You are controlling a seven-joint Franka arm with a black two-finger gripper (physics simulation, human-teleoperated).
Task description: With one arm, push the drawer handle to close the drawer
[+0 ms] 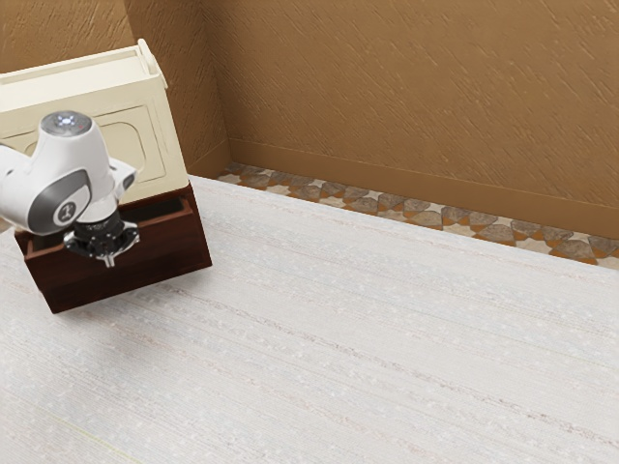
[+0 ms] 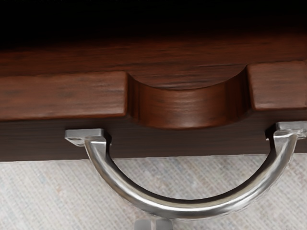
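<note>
My gripper (image 1: pixel 109 259) points down at the front of the dark wooden drawer (image 1: pixel 164 259), which stands open below the cream cabinet body (image 1: pixel 166 159). The wrist view has the curved silver handle (image 2: pixel 184 209) bowing out from the drawer front (image 2: pixel 57 98), whose top edge has a scooped notch. Just outside the handle's outermost curve are the tips of my gripper (image 2: pixel 153 224), close together with nothing between them. Whether they touch the handle is hard to tell. The hand covers the handle area in the exterior view.
The cabinet stands on a pale streaked surface (image 1: pixel 368 348), beside brown textured walls (image 1: pixel 416 87). A strip of stone-patterned floor (image 1: pixel 377 201) runs along the wall's base. The drawer's dark interior (image 2: pixel 153 21) lies behind its front panel.
</note>
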